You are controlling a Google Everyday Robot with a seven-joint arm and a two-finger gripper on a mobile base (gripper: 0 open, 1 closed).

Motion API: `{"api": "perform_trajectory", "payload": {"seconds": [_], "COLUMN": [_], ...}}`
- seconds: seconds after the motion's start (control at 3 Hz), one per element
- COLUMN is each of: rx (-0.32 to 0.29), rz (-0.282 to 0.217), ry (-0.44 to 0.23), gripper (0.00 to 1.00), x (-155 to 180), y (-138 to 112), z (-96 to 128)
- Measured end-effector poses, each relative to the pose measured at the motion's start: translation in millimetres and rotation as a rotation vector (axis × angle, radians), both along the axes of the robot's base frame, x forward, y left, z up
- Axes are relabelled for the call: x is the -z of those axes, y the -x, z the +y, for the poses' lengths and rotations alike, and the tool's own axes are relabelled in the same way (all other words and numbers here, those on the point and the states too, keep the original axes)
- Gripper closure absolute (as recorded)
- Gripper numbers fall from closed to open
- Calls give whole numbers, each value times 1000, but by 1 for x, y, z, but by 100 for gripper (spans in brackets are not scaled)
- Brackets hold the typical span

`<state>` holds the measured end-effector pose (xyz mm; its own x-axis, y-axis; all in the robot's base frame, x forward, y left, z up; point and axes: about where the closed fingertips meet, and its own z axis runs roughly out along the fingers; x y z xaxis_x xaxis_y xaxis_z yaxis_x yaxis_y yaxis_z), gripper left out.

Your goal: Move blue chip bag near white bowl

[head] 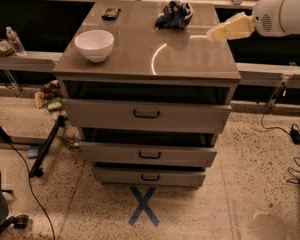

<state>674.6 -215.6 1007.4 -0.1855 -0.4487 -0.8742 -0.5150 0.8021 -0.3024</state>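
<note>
camera view: the gripper hovers at the cabinet top's right edge, open or closed cannot be told. the blue chip bag lies just left of it and slightly farther back, well apart from the white bowl.

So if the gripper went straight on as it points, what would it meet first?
Likely the bare cabinet top. The gripper, over its right edge, points left and slightly down, on a line that seems to pass in front of the blue chip bag, though depth is unclear.
</note>
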Motion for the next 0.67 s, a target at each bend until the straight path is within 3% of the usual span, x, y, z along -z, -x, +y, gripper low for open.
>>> {"api": "perform_trajectory", "payload": {"seconds": [0.67], "rx": [26], "rz": [-8], "ry": [-15], "gripper": [0], "x": [6], "y": [-11], "z": [5]}}
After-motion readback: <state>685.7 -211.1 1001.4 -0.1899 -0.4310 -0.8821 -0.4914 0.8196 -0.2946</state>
